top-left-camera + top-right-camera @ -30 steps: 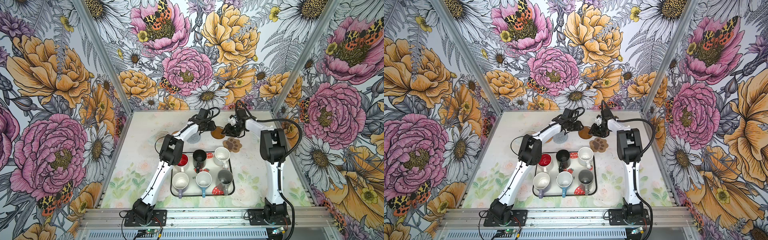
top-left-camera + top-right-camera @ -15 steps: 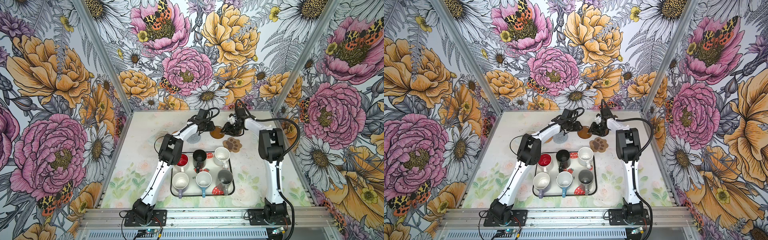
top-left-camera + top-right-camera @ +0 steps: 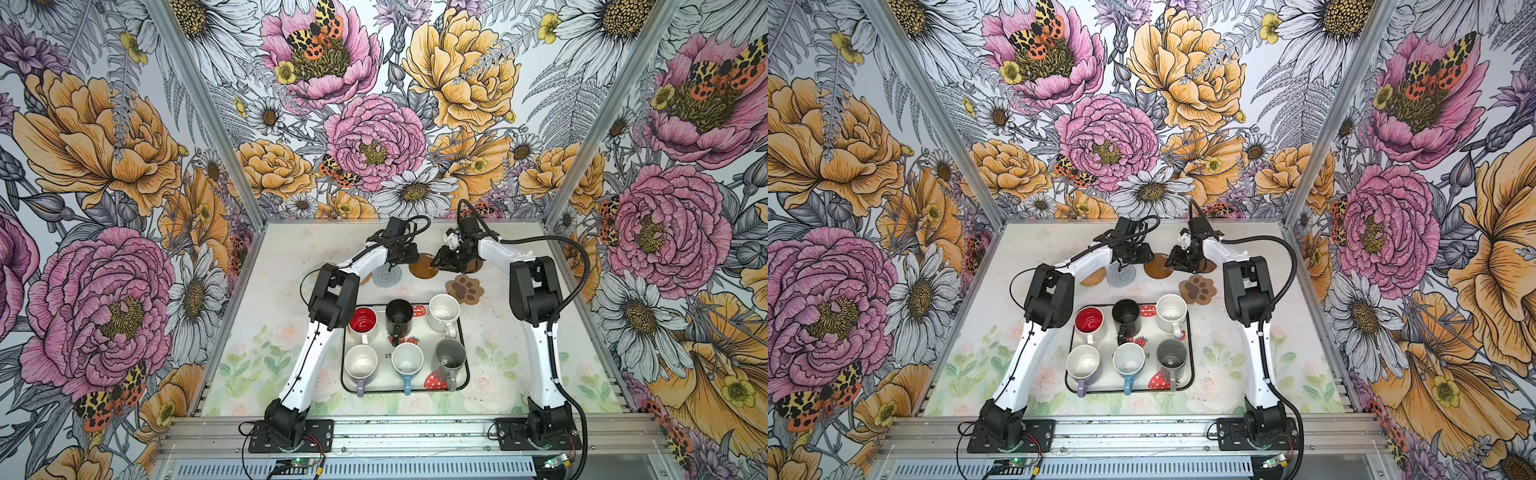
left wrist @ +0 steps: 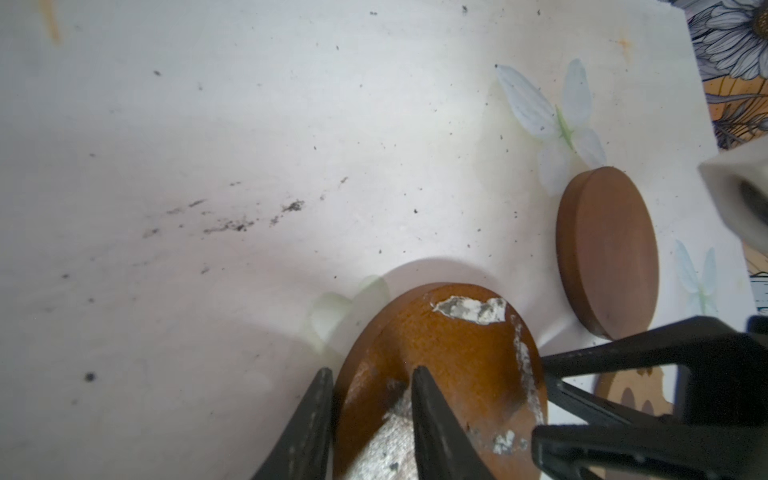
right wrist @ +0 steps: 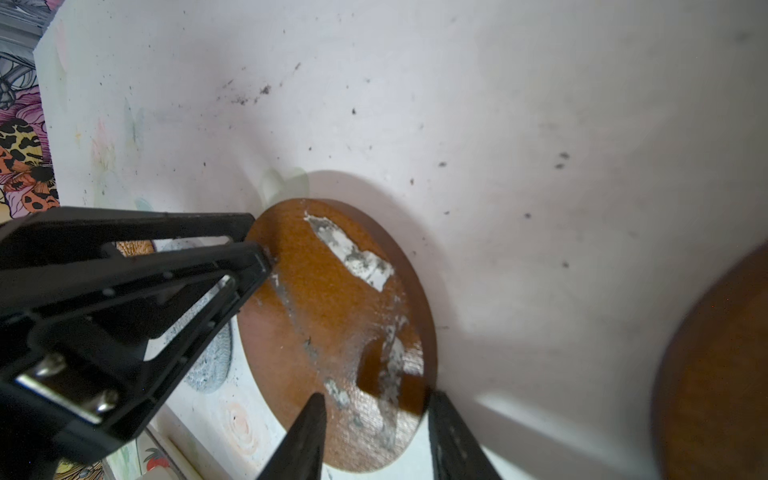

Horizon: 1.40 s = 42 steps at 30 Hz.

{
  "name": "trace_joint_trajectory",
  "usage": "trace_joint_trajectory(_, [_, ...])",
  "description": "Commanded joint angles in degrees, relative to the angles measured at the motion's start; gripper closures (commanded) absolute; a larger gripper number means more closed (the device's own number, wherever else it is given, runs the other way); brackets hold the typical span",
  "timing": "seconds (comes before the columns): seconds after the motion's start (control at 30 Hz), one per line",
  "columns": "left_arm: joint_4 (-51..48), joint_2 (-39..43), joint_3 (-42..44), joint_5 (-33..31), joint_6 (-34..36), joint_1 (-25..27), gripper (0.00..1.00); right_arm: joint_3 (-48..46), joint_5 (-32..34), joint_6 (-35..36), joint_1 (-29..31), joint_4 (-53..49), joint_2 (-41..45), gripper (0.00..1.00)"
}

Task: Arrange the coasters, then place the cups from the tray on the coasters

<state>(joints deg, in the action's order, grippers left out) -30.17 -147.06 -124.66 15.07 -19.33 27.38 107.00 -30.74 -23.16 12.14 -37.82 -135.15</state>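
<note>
Mugs, six in all, stand upright on the tray (image 3: 384, 384) in the lower middle of both top views, in two rows of three. A red-lined mug (image 3: 363, 320), a black mug (image 3: 399, 318) and a speckled white mug (image 3: 444, 307) form the upper row. A lilac mug (image 3: 360, 361), a light blue mug (image 3: 407, 359) and a grey mug (image 3: 450, 355) form the lower one.

Above the tray, near the centre of the frame, mats lie in a loose line on the table (image 3: 519, 374). A woven tan mat (image 3: 1093, 276) is at the left and a grey spiral mat (image 3: 386, 275) lies just right of it. Next comes a worn brown disc (image 3: 424, 266) (image 4: 457, 353), with a paw-shaped mat (image 3: 464, 288) to its lower right, near the tray's upper right corner.

The left gripper (image 3: 413, 258) (image 4: 371, 370) is at the worn brown disc's left edge and the right gripper (image 3: 436, 264) (image 5: 376, 395) at its right edge. The disc shows a rough orange-brown face with white patches, and its shadow falls offset on the table.

In the left wrist view the left fingers (image 4: 436, 428) stand a little apart, one against the rim and one over the face; I cannot tell whether they press it. In the right wrist view the right fingers (image 5: 303, 440) stand apart with the disc's near edge between them; I cannot tell whether they grip it. A smooth brown disc (image 4: 606, 253) lies flat nearby, apart from the worn one.
</note>
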Motion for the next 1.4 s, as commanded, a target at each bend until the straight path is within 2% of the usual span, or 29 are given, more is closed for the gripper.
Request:
trace_joint_trajectory(0.0, [-3.48, 1.58, 2.61, -1.45, 1.75, 0.11, 0.67, 0.41, -0.54, -0.75, 1.33, -0.32, -2.4, 0.57])
trace_joint_trajectory(1.0, [-7.96, 5.89, 6.79, -6.35, 5.45, 0.31, 0.72, -7.0, -0.28, 1.97, 3.29, -0.08, 2.0, 0.58])
trace_joint_trajectory(1.37, [-8.32, 7.04, 5.07, -7.32, 5.45, 0.13, 0.63, -5.88, -0.25, 2.15, 3.08, -0.31, 2.42, 0.57])
